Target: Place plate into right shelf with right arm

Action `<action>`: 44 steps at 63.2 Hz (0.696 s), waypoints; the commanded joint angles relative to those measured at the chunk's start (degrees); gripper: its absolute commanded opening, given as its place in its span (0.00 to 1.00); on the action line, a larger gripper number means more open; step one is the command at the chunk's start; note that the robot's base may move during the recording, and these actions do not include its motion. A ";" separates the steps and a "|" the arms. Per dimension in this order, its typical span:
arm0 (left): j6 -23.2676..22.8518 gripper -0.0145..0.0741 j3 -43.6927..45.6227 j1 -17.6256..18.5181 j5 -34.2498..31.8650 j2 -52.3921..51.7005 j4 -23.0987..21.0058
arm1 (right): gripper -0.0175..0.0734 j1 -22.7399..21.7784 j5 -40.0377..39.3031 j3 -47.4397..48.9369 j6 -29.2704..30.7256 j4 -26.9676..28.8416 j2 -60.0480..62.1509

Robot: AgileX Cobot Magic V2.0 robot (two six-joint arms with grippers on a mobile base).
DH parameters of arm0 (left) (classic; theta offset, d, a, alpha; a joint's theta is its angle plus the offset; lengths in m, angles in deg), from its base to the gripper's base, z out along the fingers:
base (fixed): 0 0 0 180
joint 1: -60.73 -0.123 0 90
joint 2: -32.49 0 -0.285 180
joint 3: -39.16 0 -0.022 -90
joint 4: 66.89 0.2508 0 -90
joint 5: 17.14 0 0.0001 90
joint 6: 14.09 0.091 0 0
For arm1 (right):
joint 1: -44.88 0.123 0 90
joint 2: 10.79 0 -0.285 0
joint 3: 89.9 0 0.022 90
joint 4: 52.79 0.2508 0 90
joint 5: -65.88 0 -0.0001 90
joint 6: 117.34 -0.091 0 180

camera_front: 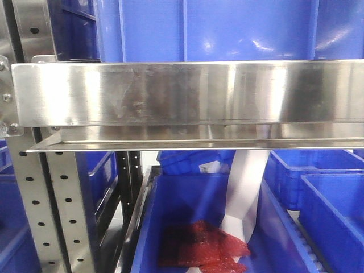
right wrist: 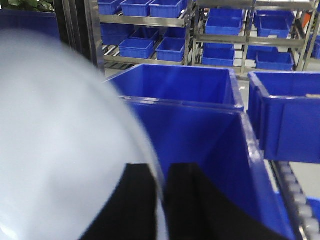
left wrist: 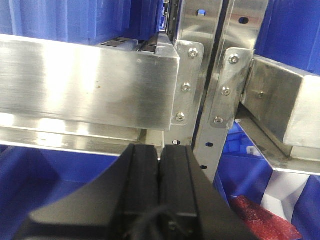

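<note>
The right gripper (right wrist: 161,200) is clamping the plate (right wrist: 60,140) by its rim, the two black fingers (right wrist: 192,205) pinching the edge between them. The plate is hanging on edge above a blue bin (right wrist: 210,145) of the right shelf (camera_front: 187,94), filling the left half of the right wrist view. In the front view, a pale strip of something else is showing below the shelf's broad steel rail, above a red bag (camera_front: 202,247) lying in a bin. The left gripper (left wrist: 159,175) is sitting fully closed on nothing, just before the rail.
</note>
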 commanded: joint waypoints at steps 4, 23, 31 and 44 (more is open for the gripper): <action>-0.40 0.02 -0.59 0.11 -5.16 -0.59 -0.47 | 0.62 0.13 -3.72 2.59 -0.30 3.26 2.24; -0.40 0.02 -0.59 0.11 -5.16 -0.59 -0.47 | 0.69 0.13 -3.97 2.59 -0.30 4.69 2.43; -0.40 0.02 -0.59 0.11 -5.16 -0.59 -0.47 | 0.62 0.07 -4.28 2.59 -0.30 4.69 2.83; -0.40 0.02 -0.59 0.11 -5.16 -0.59 -0.47 | 0.24 0.07 -3.46 2.59 -0.30 4.69 3.17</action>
